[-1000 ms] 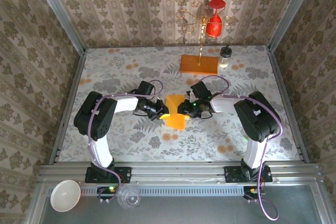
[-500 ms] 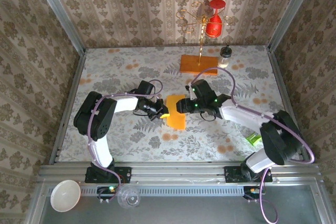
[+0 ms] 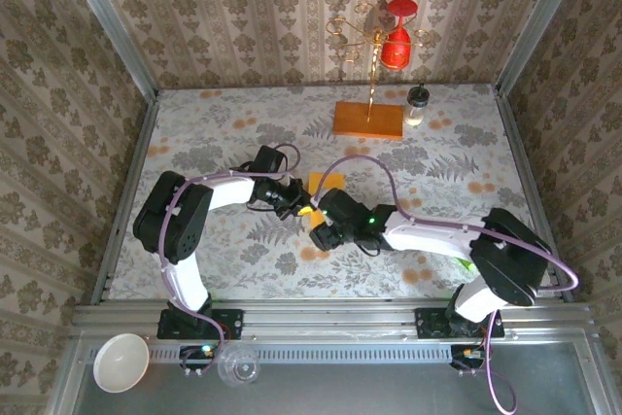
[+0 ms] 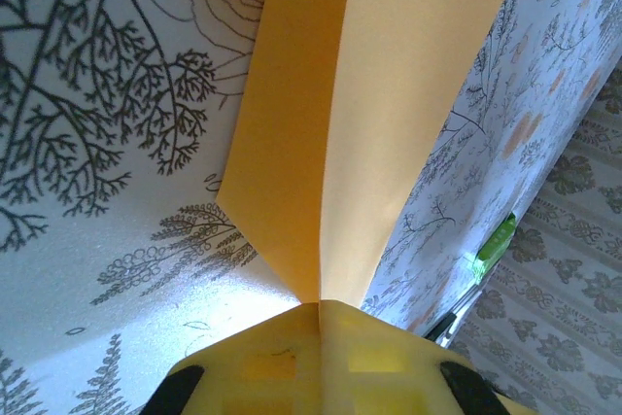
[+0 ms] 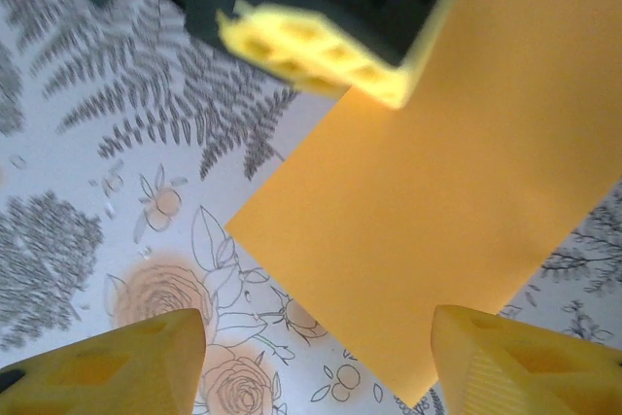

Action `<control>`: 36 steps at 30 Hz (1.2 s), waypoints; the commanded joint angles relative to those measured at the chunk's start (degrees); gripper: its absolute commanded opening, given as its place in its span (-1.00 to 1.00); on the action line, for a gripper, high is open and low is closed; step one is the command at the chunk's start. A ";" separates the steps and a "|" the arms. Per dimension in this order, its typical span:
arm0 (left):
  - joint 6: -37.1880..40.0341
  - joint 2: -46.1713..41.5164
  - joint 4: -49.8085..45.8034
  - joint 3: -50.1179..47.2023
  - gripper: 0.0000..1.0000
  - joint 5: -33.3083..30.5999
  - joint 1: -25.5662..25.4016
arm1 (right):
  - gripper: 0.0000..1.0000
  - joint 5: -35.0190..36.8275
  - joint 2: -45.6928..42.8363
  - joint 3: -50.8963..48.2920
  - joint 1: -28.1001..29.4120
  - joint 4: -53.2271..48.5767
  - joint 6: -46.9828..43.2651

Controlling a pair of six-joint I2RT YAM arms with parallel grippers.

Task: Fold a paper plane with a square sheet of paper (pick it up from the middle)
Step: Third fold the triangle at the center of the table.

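My left gripper [image 4: 319, 310] is clamped on the edge of the square sheet of paper [image 4: 321, 94], right where a crease runs away from the fingers. My right gripper [image 5: 319, 342] hangs above the sheet's near corner with its jaws wide apart, holding nothing. The sheet sits mid-table [image 3: 224, 133] between the two wrists, and my worry is that bringing the right gripper down off-line drags the thin paper against the left pinch, which would skew the crease or tear the sheet, and with the grippers this close they could knock together.
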 commanded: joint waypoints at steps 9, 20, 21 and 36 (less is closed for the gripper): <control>-1.78 -2.56 -1.08 0.85 -0.87 0.83 0.18 | 0.31 10.26 7.28 3.25 1.50 6.23 -6.17; -2.41 -2.43 -0.36 0.04 -0.87 1.00 0.18 | -0.17 13.46 4.59 0.04 1.42 10.27 -7.20; -2.40 -2.43 -0.46 0.01 -0.87 1.00 0.18 | -0.23 13.58 4.19 -0.09 1.42 10.24 -7.17; -2.24 -3.50 -1.84 0.15 -0.71 0.18 0.57 | -0.82 10.01 4.17 0.25 1.11 8.01 -6.21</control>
